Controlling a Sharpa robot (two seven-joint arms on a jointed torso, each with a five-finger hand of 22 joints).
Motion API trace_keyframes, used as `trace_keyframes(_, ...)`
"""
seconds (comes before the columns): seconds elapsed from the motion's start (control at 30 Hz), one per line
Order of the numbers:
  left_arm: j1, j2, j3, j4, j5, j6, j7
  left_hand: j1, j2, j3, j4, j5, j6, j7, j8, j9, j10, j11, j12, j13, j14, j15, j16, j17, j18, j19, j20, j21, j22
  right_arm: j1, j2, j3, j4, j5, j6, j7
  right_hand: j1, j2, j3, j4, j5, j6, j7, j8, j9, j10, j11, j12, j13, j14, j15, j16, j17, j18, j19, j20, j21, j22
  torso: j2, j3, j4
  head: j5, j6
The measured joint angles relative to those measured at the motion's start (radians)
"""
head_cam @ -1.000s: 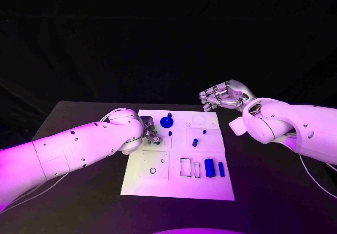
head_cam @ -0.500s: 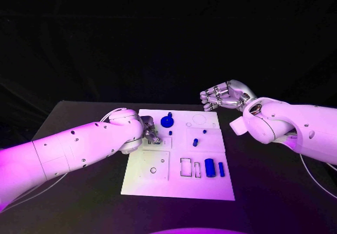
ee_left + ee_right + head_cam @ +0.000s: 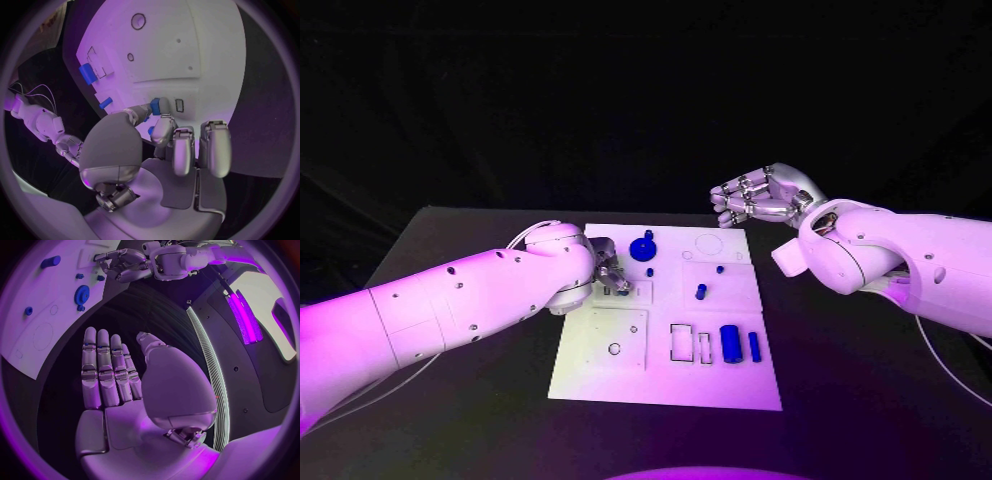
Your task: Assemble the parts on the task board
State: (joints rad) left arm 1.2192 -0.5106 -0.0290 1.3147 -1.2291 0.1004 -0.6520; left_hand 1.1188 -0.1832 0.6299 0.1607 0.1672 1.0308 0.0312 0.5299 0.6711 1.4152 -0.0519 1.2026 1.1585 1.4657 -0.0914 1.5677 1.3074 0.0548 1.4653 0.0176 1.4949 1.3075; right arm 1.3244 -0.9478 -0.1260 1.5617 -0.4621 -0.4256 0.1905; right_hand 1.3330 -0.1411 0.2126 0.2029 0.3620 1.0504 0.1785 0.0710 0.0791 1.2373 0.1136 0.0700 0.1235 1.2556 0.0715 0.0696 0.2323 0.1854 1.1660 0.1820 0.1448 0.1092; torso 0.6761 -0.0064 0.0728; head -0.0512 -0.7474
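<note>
The left hand (image 3: 164, 131) pinches a small blue part (image 3: 155, 106) between thumb and fingertip, low over the task board (image 3: 733, 375) near its left edge, just beside a small rectangular slot (image 3: 179, 105). The part's long axis cannot be told. The right hand (image 3: 759, 196), fingers apart and holding nothing, hovers beyond the board's far right corner.

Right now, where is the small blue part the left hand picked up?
In the left wrist view the small blue part sits pinched at the left hand fingertips, just over the task board beside a small rectangular slot.
</note>
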Motion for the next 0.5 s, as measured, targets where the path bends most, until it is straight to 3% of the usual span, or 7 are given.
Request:
trace_keyframes(0.33, 0.001, 0.009, 0.001, -0.015, 0.001, 0.008, 0.000, -0.016, 0.003, -0.008, -0.013, 0.000, 0.004, -0.010, 0.001, -0.025, 0.000, 0.000, 0.006, 0.001, 0.000, -0.007, 0.000, 0.000, 0.000, 0.000, 0.000, 0.000, 0.000, 0.000, 0.000, 0.000, 0.000, 0.000, 0.001, 0.000, -0.004, 0.004, 0.000, 0.000, 0.000, -0.003, 0.003, 0.000, -0.001, 0.000, 0.000, 0.000, -0.001, 0.000, 0.000, 0.000, -0.001, 0.000, -0.007, 0.000, 0.000, 0.000, 0.000, 0.0003, 0.0001, 0.000, 0.000)
trace_keyframes(0.5, 0.001, 0.011, 0.001, -0.020, 0.001, 0.009, 0.000, -0.022, 0.004, -0.027, -0.003, 0.000, 0.011, -0.017, 0.001, -0.033, 0.002, -0.002, 0.006, 0.004, 0.000, -0.007, 0.000, 0.000, 0.000, 0.000, 0.000, 0.000, 0.000, 0.000, 0.000, 0.000, -0.001, 0.000, 0.002, 0.000, -0.004, 0.004, -0.003, -0.003, 0.000, -0.003, 0.003, 0.000, -0.001, 0.000, 0.000, 0.000, -0.002, -0.002, 0.002, 0.000, -0.002, 0.000, -0.007, 0.000, 0.000, 0.001, 0.000, 0.0002, 0.0000, 0.001, 0.002)
